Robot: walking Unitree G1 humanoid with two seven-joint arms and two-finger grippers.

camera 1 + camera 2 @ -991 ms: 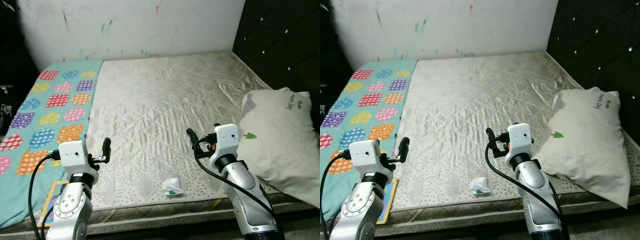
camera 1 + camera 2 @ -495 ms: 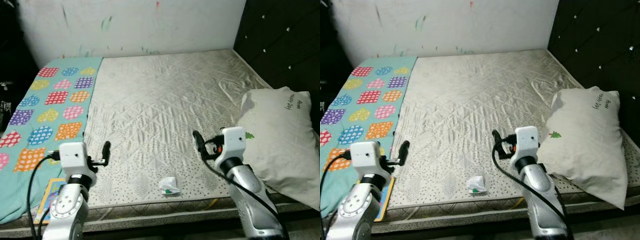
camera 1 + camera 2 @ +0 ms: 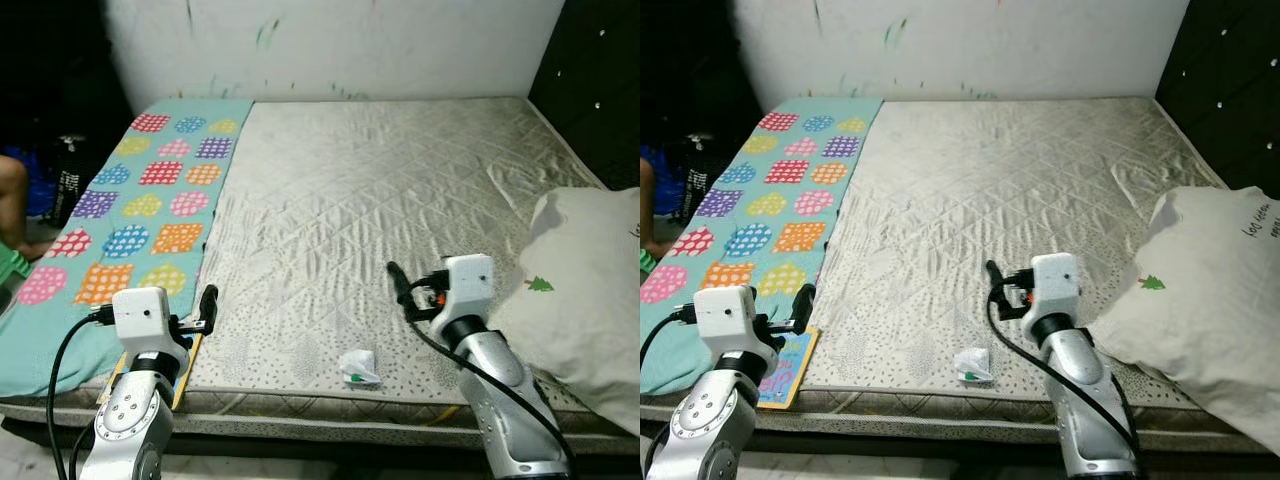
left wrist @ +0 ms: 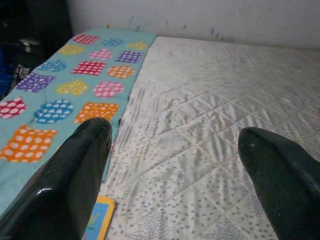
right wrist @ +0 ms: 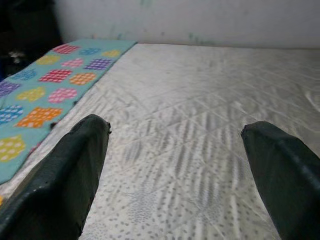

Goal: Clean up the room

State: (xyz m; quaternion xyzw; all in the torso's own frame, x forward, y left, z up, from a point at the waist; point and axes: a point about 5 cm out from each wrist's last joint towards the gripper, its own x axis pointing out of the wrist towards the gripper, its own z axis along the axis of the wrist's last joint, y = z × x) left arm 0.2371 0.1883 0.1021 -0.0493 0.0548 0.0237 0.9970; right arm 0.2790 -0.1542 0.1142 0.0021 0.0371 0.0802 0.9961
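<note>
A crumpled white scrap with a green mark [image 3: 359, 367] lies on the bare quilted mattress [image 3: 380, 190] close to its front edge. My right gripper [image 3: 398, 279] hovers open high above the bed, a little to the scrap's right; in the right wrist view the gripper [image 5: 175, 165] has wide-set fingers with nothing between them. My left gripper [image 3: 207, 303] is open over the bed's front left part, at the seam between the mattress and the teal patterned blanket [image 3: 150, 200]. The left wrist view shows that gripper [image 4: 175, 165] holding nothing.
A white pillow [image 3: 590, 290] leans at the right by the dark padded headboard [image 3: 1230, 80]. A colourful flat book [image 3: 790, 365] lies on the bed's front edge below my left gripper. A person's leg [image 3: 14, 200] shows at the far left beside dark clutter.
The camera has swung left, so the bed sits further right in the picture and the person's leg has come into view. Both arms keep their pose, and the scrap lies where it was.
</note>
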